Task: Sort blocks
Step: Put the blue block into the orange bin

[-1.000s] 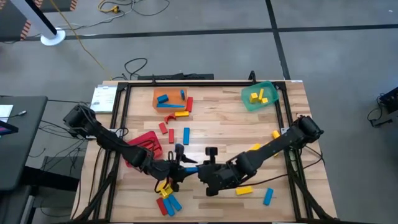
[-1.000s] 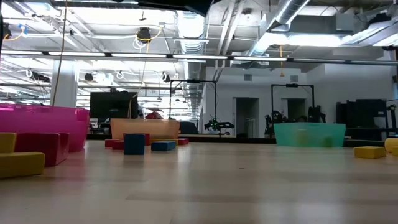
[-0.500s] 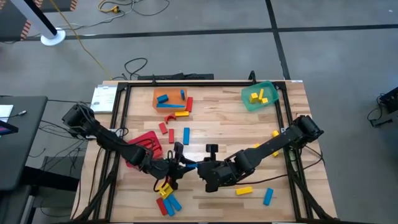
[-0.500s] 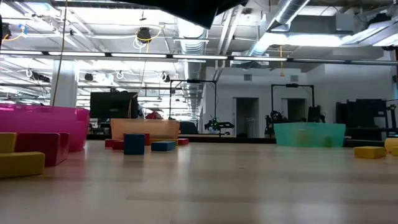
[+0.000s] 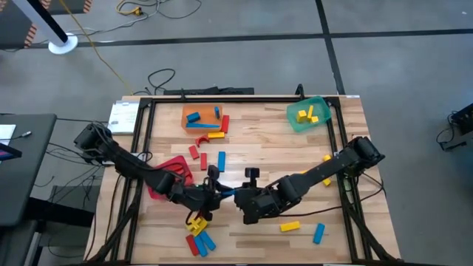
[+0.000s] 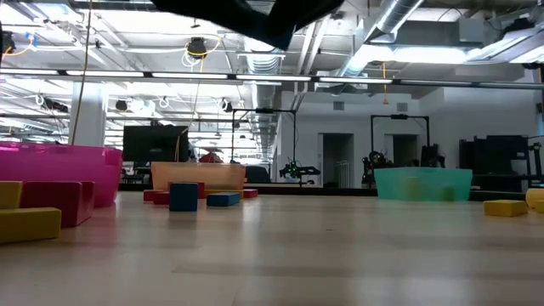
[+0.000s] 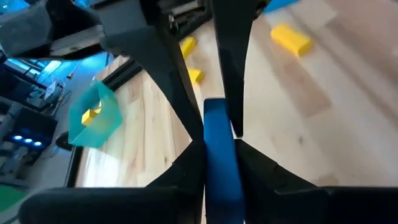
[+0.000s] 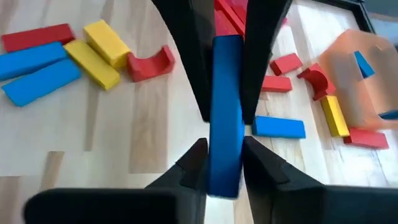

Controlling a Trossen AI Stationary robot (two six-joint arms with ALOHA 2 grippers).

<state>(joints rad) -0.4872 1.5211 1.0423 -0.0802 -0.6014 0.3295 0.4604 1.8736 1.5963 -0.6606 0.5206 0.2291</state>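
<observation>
Both grippers meet at the lower centre of the high view, above the desk [image 5: 251, 144]. The left gripper [image 5: 219, 193] has its fingers [image 7: 186, 168] clamped tight on a blue block [image 7: 219, 155]. The right gripper [image 5: 238, 196] has its fingers [image 8: 260, 163] against the same blue block [image 8: 225, 112], one on each face, narrowly apart. Other blocks [image 5: 198, 238] lie loose below.
</observation>
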